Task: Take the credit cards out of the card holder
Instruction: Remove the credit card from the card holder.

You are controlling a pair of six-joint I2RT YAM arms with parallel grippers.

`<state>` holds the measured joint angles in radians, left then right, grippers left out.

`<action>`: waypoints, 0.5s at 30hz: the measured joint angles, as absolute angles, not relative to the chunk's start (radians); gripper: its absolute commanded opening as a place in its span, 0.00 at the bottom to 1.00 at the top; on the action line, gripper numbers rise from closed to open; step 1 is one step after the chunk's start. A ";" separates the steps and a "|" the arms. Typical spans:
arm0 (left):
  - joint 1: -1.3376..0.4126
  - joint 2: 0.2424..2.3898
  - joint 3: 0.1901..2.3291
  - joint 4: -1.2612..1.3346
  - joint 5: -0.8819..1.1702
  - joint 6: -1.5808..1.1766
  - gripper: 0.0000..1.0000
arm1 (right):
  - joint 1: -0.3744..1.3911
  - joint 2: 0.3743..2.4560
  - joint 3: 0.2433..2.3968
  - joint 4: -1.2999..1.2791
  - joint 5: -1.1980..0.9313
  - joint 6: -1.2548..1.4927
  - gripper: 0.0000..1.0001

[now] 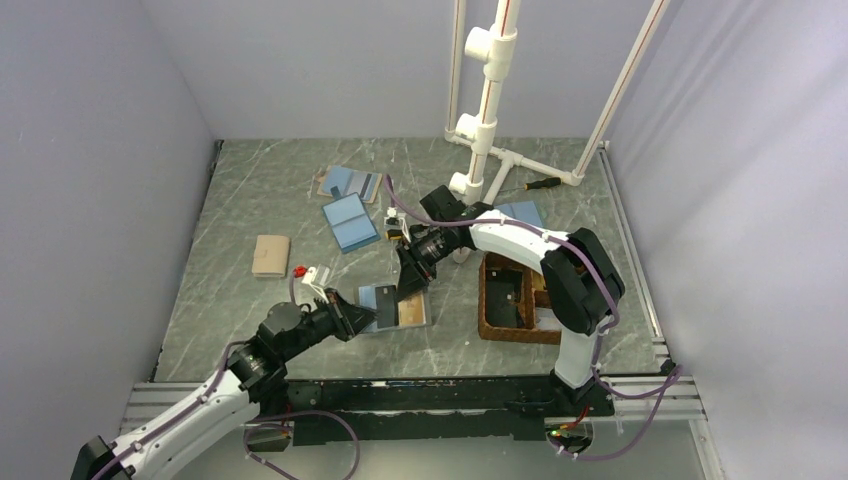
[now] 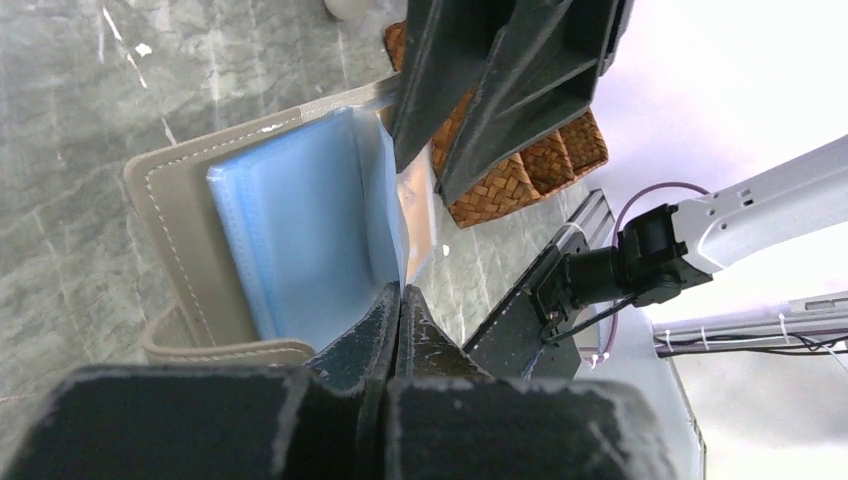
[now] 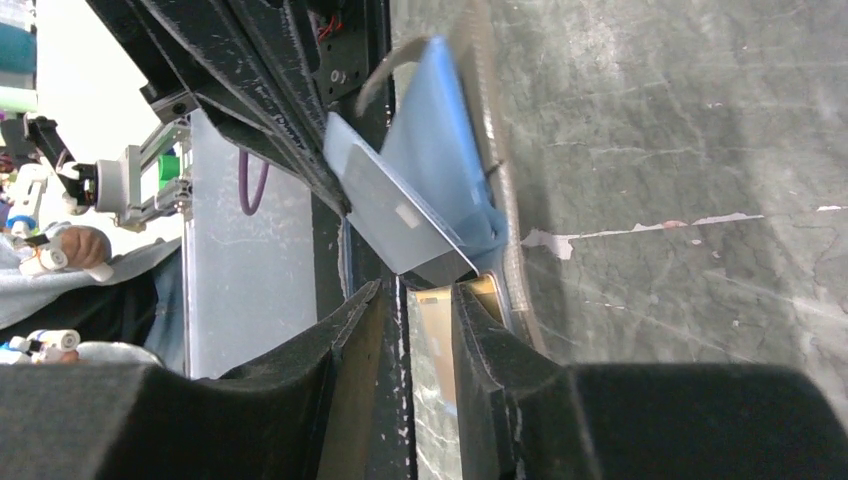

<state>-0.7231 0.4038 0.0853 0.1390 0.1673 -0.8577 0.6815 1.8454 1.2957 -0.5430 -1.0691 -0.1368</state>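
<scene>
The card holder (image 1: 400,312) is held open above the table near the front, light blue inside with a tan panel. In the left wrist view its blue sleeves (image 2: 300,240) sit in a tan stitched cover. My left gripper (image 2: 400,292) is shut on the edge of one blue sleeve; in the top view it (image 1: 368,318) is at the holder's left side. A grey card (image 3: 395,215) sticks out of the blue sleeve at an angle. My right gripper (image 3: 425,290) is just above the holder, jaws slightly apart, with the card's corner at its tips and the tan panel showing between them.
A brown wicker tray (image 1: 515,300) stands right of the holder. Other blue holders (image 1: 348,222) (image 1: 350,183) and a tan closed one (image 1: 271,255) lie further back. A white pipe frame (image 1: 485,130) and a screwdriver (image 1: 540,183) are at the back.
</scene>
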 measured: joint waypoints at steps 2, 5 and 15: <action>-0.723 0.402 0.085 0.149 0.170 -0.857 0.00 | 0.680 1.845 1.293 -0.539 -1.058 -0.128 0.35; -0.723 0.383 0.085 0.158 0.172 -0.857 0.00 | 0.680 1.845 1.291 -0.533 -1.053 -0.118 0.36; -0.723 0.329 0.076 0.164 0.175 -0.856 0.00 | 0.678 1.845 1.286 -0.523 -1.090 -0.104 0.39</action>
